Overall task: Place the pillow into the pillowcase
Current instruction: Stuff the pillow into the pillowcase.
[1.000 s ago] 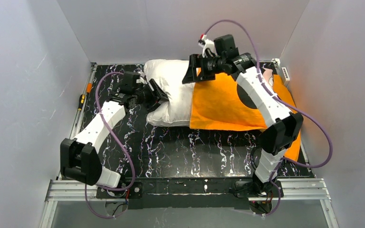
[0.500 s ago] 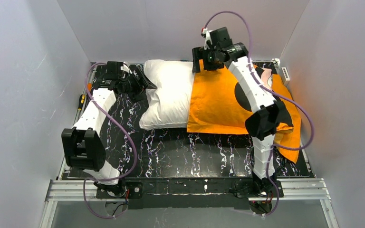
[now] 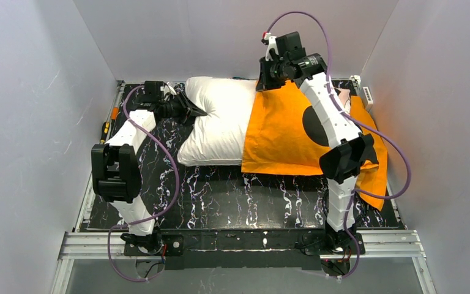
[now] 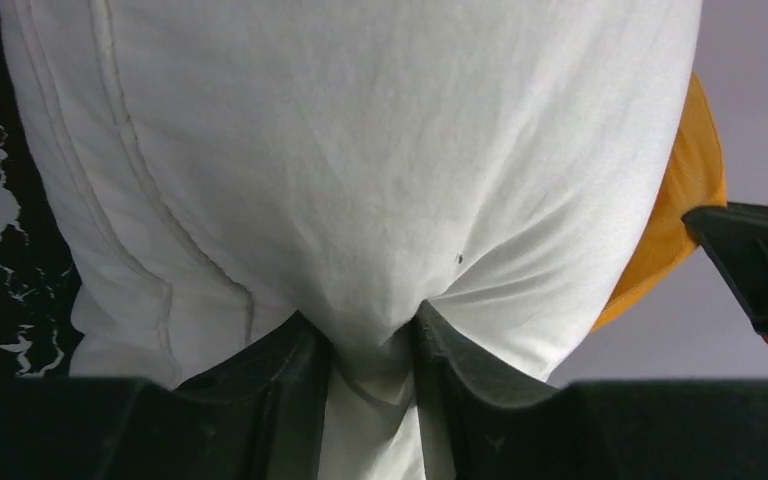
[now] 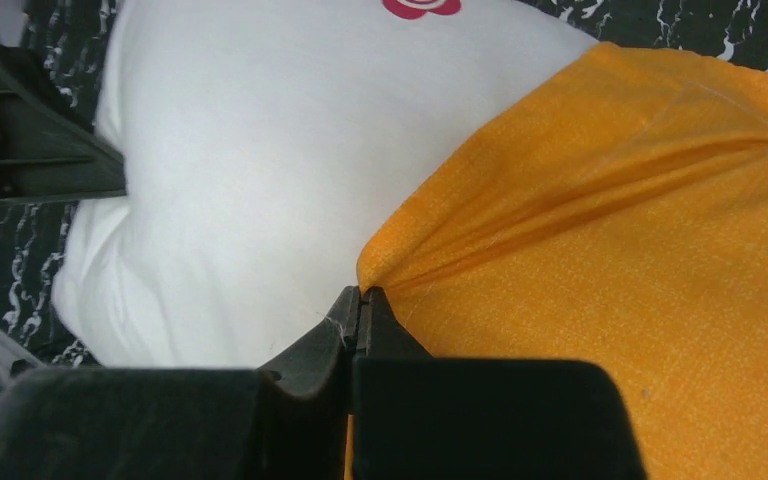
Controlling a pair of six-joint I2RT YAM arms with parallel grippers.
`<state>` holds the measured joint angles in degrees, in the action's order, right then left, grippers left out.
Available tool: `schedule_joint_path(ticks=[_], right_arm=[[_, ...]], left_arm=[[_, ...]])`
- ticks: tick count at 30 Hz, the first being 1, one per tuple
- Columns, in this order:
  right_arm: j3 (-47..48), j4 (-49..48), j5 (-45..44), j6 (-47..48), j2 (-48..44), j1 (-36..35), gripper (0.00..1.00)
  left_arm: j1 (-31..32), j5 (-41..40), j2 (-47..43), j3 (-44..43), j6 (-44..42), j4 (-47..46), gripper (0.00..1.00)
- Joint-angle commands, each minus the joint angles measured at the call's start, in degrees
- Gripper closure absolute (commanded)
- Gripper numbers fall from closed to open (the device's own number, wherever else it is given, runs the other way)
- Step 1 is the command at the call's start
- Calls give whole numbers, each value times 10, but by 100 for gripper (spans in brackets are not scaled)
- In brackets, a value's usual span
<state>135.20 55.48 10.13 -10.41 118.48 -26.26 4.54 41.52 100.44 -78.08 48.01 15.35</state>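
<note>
Left gripper: pinching a bunch of cloth at the short end of the pillow. Fabric puckers into creases btw the fingers (wrist view).
Pillow vs left gripper: straight ahead of the tips & touching them. Its bulk swells away beyond the pinch, toward the other arm.
Right gripper: fingers pressed together on the mouth hem of the pillowcase. A thin orange fold is caught at the tips, w/ creases fanning out from there.
Pillowcase vs right gripper: orange cloth spreads ahead & to the right of the tips in wrist view. In top view the grip sits at the far corner of the case's mouth.
Pillow vs right gripper: white cloth just left of the tips, touching the hem.
Pillow in case: end nearer the right gripper is under the orange mouth. End nearer the left gripper is bare.
Between grippers: only the bare part of the pillow; the grippers are well apart.
Bench: black w/ white marbling. Pillow + case lie across its far half, below both grippers.
Right arm: crosses above the case, partly hiding a black round patch.
</note>
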Motion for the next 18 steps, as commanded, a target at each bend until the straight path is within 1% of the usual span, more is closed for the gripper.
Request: schedule_joint_path(ticks=[1, 3, 7, 9, 11, 13, 16, 17, 18], right_arm=[[-23, -82, 119, -48, -83, -1, 98], [-62, -157, 201, -88, -98, -2, 99], [-119, -301, 317, -179, -102, -30, 99], [-149, -378, 345, -242, -99, -49, 99], [-182, -479, 363, -317, -98, -70, 99], [-217, -613, 372, -403, -91, -88, 99], [-289, -894, 369, -619, -76, -109, 99], [-303, -963, 364, -686, -66, -113, 99], [-309, -1015, 363, -732, -55, -114, 99]], left_arm=[[24, 47, -45, 23, 33, -52, 74], [39, 49, -50, 28, 47, -68, 80], [85, 42, -51, 19, 81, -110, 87], [113, 33, -46, 3, 97, -126, 87], [141, 24, -32, -21, 124, -148, 89], [171, 15, -15, -46, 147, -178, 92], [213, 0, 10, -92, 153, -178, 93], [223, -6, 15, -102, 152, -175, 94], [226, -12, 13, -104, 148, -170, 95]])
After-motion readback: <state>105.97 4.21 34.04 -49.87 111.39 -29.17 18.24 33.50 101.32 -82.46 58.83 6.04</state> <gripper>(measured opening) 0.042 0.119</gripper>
